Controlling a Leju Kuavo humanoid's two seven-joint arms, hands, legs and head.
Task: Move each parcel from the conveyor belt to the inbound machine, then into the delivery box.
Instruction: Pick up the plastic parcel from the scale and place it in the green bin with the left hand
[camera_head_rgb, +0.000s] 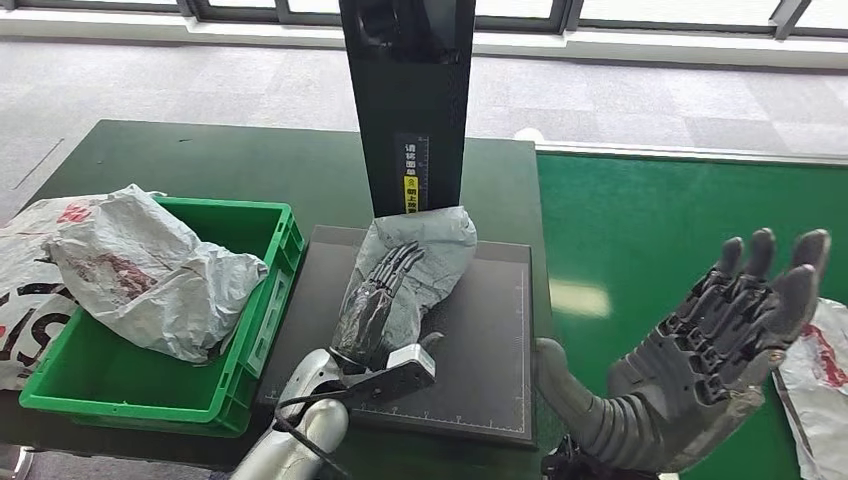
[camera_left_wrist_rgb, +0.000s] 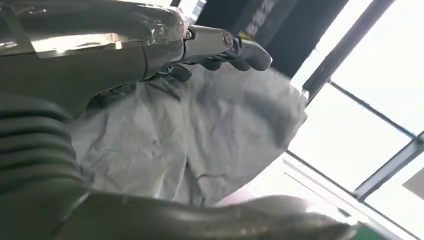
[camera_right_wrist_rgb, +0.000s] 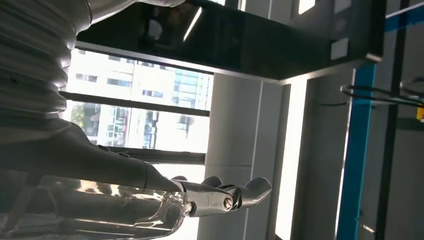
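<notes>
On the dark scanning platform (camera_head_rgb: 480, 330) of the inbound machine, a grey plastic parcel (camera_head_rgb: 430, 255) is lying crumpled against the foot of the machine's black upright column (camera_head_rgb: 410, 90). Over this parcel the left hand (camera_head_rgb: 378, 295) is resting, palm down, with its dark fingers (camera_head_rgb: 400, 262) stretching along the wrapping toward the column; the thumb side is sitting at the parcel's near edge. From the left wrist view, the same parcel (camera_left_wrist_rgb: 200, 135) is filling the space between the thumb and the fingers (camera_left_wrist_rgb: 240, 52), which are curving over its top, so the hand is gripping the bag.

To the robot's left, just beside the platform, a green delivery box (camera_head_rgb: 265, 300) is standing on the dark table (camera_head_rgb: 230, 160), and a second grey parcel (camera_head_rgb: 150, 270) with red print is lying in it, bulging above the rim. Beside that box, a white printed bag (camera_head_rgb: 20, 290) is spreading over the table edge.

To the right, above the green conveyor belt (camera_head_rgb: 650, 220), the right hand (camera_head_rgb: 720, 340) is hovering palm up with its fingers spread wide and holding nothing. The right wrist view is showing that hand (camera_right_wrist_rgb: 220, 195) extended and bare against the windows. At the belt's right edge, another red-and-white parcel (camera_head_rgb: 820, 370) is lying partly out of frame.
</notes>
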